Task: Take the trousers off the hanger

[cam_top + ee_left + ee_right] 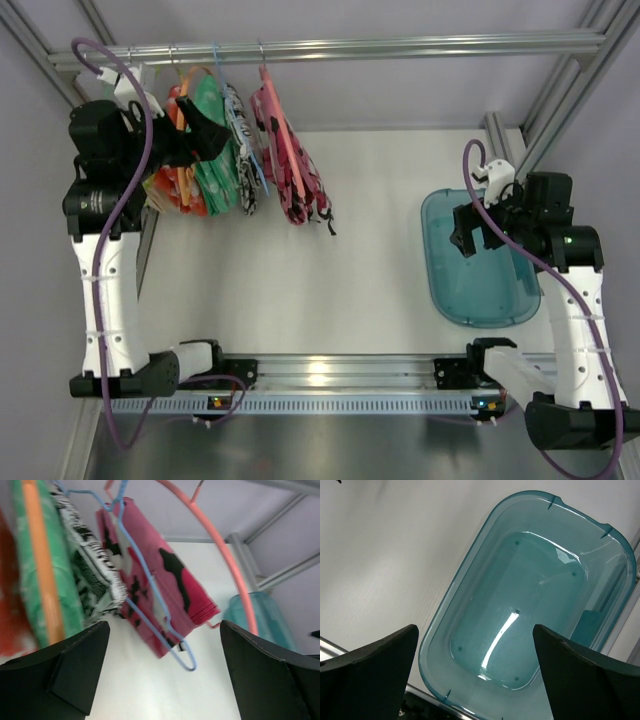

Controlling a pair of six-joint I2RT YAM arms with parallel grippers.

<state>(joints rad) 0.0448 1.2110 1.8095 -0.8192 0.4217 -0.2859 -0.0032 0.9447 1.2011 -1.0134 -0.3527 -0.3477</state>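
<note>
The left pincer (165, 680) is spread wide and nothing is held in it. In its wrist view the pink patched trousers (160, 580) are found at 12 o'clock of the gap, near but not yet touched. They are draped on the salmon hanger (220, 542), whose arc runs off toward 2 o'clock. A thin blue hanger (145, 580) is seen across the front of the cloth. At 10 o'clock a black-and-white garment (95, 580), a green garment (30, 580) and an orange hanger (42, 565) are crowded just beside the left finger.

In the top view the trousers are hung from the rail (400, 45), and a teal tub (480, 300) is placed well apart at 4 o'clock of them. The right pincer (475, 680) is held above that tub, equally wide and empty.

Several slips are judged possible. The blue wire could be pinched together with the cloth, so both would be dragged. The neighbouring garments could be snagged by the left finger. If the trousers are pulled sideways with the hanger unsteadied, it could be swung or lifted off the rail instead of being freed.
</note>
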